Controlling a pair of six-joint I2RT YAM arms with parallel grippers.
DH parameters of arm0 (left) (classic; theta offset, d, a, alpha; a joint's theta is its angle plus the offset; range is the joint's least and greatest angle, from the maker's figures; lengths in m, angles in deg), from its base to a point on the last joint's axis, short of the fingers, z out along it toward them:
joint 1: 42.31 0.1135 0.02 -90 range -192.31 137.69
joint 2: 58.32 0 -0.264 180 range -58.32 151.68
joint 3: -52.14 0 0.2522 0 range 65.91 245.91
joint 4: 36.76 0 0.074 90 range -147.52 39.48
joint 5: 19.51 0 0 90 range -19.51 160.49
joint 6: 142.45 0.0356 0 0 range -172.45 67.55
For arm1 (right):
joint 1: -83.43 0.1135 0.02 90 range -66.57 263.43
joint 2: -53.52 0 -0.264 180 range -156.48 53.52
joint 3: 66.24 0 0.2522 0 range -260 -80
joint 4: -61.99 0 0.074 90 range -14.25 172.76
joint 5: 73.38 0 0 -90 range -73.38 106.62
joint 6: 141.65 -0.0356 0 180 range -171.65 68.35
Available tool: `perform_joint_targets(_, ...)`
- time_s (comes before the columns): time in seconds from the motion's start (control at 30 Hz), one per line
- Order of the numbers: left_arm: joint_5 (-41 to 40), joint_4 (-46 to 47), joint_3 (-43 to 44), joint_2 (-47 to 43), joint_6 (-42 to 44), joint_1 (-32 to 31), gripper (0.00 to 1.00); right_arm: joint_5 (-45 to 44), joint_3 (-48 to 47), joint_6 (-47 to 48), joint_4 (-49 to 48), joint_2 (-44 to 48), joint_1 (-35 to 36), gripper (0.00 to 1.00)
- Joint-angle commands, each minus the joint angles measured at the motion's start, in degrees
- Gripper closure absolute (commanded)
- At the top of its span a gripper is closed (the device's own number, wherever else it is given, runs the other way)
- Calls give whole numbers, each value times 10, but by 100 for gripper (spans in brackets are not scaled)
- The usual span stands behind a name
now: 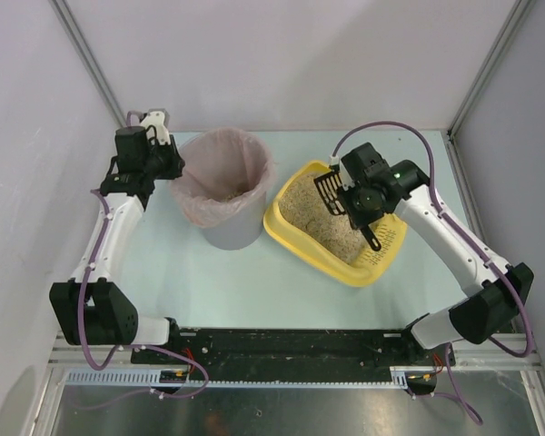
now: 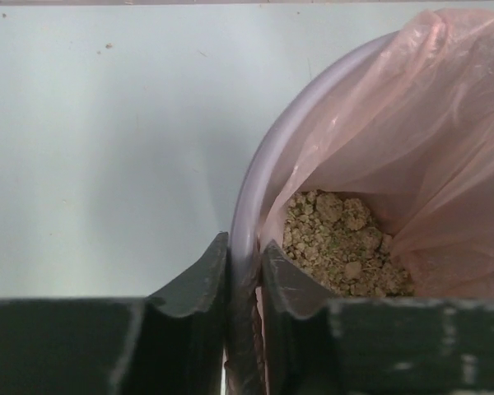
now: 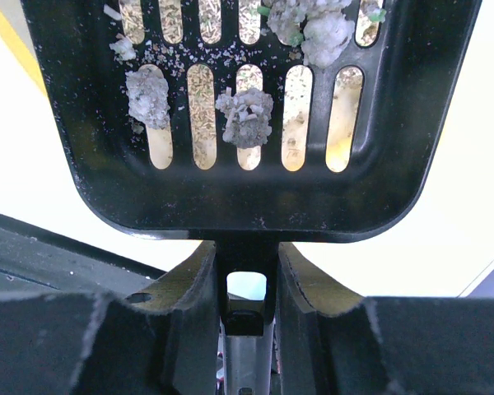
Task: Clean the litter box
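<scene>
We see a pale blue-grey table (image 1: 218,282) boxed in by plain light walls (image 1: 300,54) with metal posts in the far corners. On it we count two arms, one bin, one tray and one scoop.

At 9 o'clock, the left gripper (image 2: 245,247) has its jaws drawn in to a narrow gap, one finger outside and one inside the rim of the grey bin (image 1: 229,232), pinching rim and liner together. The pink bag liner (image 1: 222,168) holds a heap of beige clumped litter (image 2: 337,247) at its bottom.

Just beside the bin, at its 3 o'clock, the yellow litter box (image 1: 291,238) lies near the middle of the table, sandy litter (image 1: 313,213) inside and its slotted rim at the 4 o'clock end.

Over the tray's middle, the right gripper (image 3: 247,263) is clamped on the handle of the black slotted scoop (image 3: 230,197). Three grey-white clumps (image 3: 245,115) sit on the blade, which the wrist view cuts off at the top
</scene>
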State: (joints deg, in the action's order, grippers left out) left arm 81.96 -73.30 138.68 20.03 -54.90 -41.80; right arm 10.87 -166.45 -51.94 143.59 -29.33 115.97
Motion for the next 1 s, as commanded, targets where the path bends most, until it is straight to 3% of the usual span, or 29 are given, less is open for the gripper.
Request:
perform_joint_targets(0.0,8,-1,11,-17,12,-34,81,-23,-74,-8,44,-11,5,100)
perform_joint_targets(0.27,24,-3,17,-20,-2,-37,100,-22,-203,-9,95,-83,10,100)
perform_joint_targets(0.43,37,-4,17,-21,-5,-37,100,-22,-324,-13,128,-157,32,100)
perform_joint_targets(0.6,40,-3,16,-28,-5,-37,100,-29,-512,-9,179,-266,65,100)
perform_joint_targets(0.97,53,-7,18,-18,-9,-37,100,-21,-623,-18,170,-335,107,100)
